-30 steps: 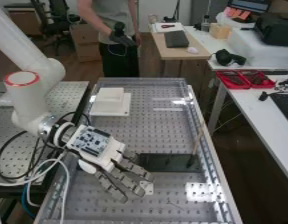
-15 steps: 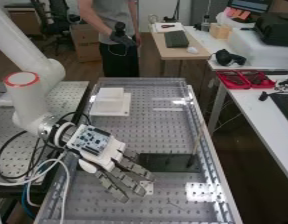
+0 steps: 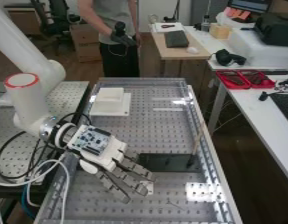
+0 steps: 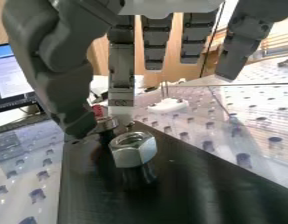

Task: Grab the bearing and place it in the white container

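Note:
The hand (image 3: 98, 152) is over the near half of the perforated bench, its fingers extended beside the dark plate (image 3: 169, 162). In the wrist view the hand (image 4: 121, 65) has straight, spread fingers, with the thumb hanging near a round metal piece (image 4: 107, 124), which may be the bearing. A silver hexagonal piece (image 4: 133, 149) stands on a black post on the dark plate (image 4: 174, 200), close by the round piece. No contact between thumb and metal can be made out. The white container (image 3: 109, 102) rests toward the bench's far left.
A clear rim (image 3: 214, 165) runs along the bench's right side. A thin upright rod (image 3: 196, 145) rises by the dark plate's right end. Cables (image 3: 35, 175) loop beside the arm at left. Red trays (image 3: 244, 80) lie on the side table.

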Available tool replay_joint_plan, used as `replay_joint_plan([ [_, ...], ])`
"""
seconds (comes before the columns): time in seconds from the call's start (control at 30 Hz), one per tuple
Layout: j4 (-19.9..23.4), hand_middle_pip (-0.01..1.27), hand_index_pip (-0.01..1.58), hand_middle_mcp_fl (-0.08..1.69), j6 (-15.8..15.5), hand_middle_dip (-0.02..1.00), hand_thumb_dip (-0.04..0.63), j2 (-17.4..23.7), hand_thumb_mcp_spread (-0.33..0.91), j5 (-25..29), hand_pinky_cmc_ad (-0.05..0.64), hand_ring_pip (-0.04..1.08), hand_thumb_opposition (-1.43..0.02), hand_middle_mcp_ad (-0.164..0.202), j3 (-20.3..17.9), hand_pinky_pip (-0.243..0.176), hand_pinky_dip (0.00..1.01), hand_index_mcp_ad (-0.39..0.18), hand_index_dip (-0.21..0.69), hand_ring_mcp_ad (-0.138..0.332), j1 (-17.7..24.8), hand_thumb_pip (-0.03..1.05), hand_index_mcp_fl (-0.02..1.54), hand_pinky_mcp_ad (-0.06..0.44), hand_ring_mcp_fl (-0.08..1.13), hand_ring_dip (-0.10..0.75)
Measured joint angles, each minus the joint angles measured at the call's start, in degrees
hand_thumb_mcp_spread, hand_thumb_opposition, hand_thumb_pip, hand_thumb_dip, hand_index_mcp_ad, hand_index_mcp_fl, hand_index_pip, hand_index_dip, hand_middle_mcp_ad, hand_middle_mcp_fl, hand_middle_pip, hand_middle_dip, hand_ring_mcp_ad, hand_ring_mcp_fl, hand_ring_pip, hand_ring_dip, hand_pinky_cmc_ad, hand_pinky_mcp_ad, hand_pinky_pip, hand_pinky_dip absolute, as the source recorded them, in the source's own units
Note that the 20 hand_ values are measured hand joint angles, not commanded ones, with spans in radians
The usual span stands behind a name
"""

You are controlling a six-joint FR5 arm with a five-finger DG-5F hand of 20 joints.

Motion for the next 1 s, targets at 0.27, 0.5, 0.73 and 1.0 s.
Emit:
replay_joint_plan([
  [0.27, -0.7, 0.13, 1.47, 0.03, 0.6, 0.23, 0.239, 0.6, 0.37, -0.3, 0.379, 0.14, -0.81, 0.044, 0.0, -0.108, 0.43, -0.068, 0.140, 0.145, 0.1, 0.72, 0.17, 0.312, 0.00, 0.124],
  [0.5, -1.0, 0.13, 1.47, 0.00, 1.0, 0.23, 0.253, 0.7, 0.36, -0.1, 0.379, 0.15, -0.81, 0.044, -0.1, -0.105, 0.48, -0.066, 0.145, 0.145, 0.1, 0.77, 0.10, 0.316, 0.00, 0.124],
  [0.73, -0.9, 0.13, 1.46, 0.01, 1.3, 0.23, 0.251, 0.7, 0.34, 0.3, 0.379, 0.15, -0.81, 0.044, -0.4, -0.105, 0.49, -0.066, 0.131, 0.145, 0.3, 0.79, 0.07, 0.316, 0.00, 0.120],
  [1.0, -0.8, 0.13, 1.46, 0.01, 1.5, 0.23, 0.253, 0.6, 0.34, 0.4, 0.379, 0.16, -0.81, 0.044, -0.5, -0.105, 0.51, -0.066, 0.131, 0.145, 0.5, 0.79, 0.04, 0.312, 0.00, 0.108],
])
